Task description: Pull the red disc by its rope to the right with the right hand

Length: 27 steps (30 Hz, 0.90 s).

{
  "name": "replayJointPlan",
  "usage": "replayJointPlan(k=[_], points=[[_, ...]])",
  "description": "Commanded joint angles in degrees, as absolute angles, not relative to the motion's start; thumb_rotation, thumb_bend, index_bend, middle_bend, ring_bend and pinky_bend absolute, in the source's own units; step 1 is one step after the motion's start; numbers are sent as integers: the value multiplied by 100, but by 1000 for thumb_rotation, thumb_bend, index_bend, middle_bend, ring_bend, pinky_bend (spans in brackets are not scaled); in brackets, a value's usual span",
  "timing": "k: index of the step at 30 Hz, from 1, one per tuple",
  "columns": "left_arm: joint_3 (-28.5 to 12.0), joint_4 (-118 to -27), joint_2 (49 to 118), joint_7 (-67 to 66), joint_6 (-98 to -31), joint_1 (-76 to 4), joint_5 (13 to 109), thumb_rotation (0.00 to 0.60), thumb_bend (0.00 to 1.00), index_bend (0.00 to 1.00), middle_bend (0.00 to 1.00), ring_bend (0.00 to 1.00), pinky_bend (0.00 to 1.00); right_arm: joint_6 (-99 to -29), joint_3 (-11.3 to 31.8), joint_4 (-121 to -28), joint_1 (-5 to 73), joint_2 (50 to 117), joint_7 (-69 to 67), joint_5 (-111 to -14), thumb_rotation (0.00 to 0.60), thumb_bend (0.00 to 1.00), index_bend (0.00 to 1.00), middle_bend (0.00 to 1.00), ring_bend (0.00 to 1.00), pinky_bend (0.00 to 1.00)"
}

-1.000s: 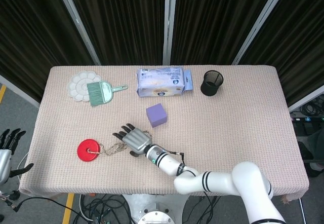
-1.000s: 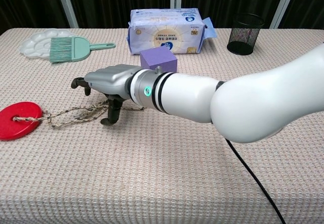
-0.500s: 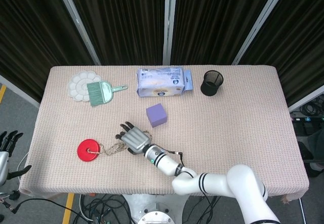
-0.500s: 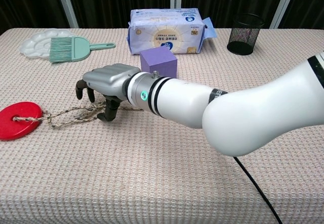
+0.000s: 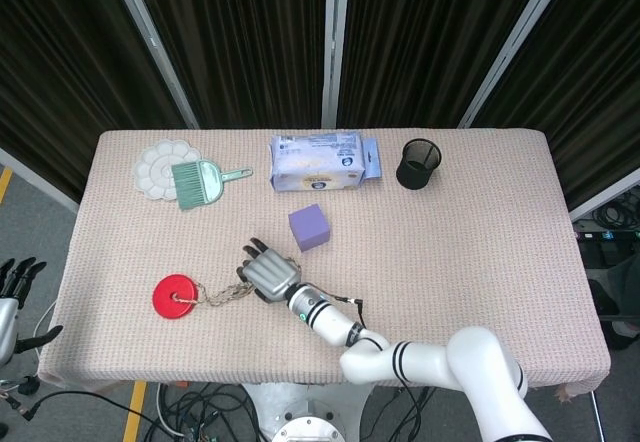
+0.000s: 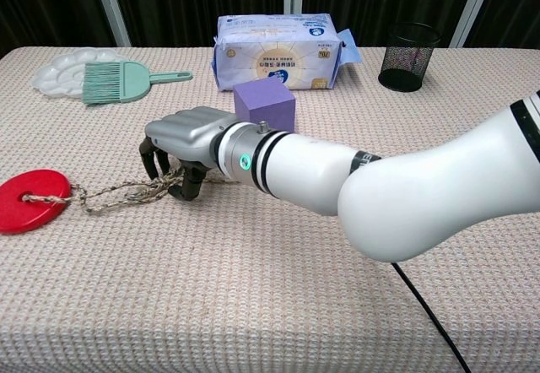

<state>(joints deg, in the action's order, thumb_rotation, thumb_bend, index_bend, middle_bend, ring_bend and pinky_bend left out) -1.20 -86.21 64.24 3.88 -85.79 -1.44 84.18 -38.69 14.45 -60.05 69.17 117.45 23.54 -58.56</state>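
Glossy white right arm (image 6: 439, 187), black wrist rings, green indicator light, black cable; grey metal right hand (image 6: 181, 141) with dark fingers (image 6: 148, 159). Black-fingered left hand (image 5: 12, 280) at lower-left edge.

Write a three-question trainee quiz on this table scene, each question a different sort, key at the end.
1. True or false: the red disc lies to the right of the purple cube in the chest view.
2. Multiple choice: the right hand has its fingers curled down over which thing? A. the rope B. the green brush C. the black mesh cup
3. Fill in: the green brush rests partly on the white ______.

Key: 1. false. 2. A. 3. palette.
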Motion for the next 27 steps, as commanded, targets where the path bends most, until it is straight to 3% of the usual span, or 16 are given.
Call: replayJointPlan(k=[1,18,27], points=[[-114,-8608,6436,385,-8593,-132,8424,600,0,125,89,14,134,-3947,1448,-5977,6900,11777,2342,-5930,600,360,460,470,123,0],[-117,-8529,6463,455,-8524,-138,8405,600,0,125,88,14,134,-3929,1390,-5881,6830,11793,2541,-5929,600,366,493,527,188,0],[-129,-8527,6459,470,-8541,-130,8405,600,0,126,88,14,133,-4245,1411,-5812,6722,11886,2512,-6134,600,401,662,699,338,21]])
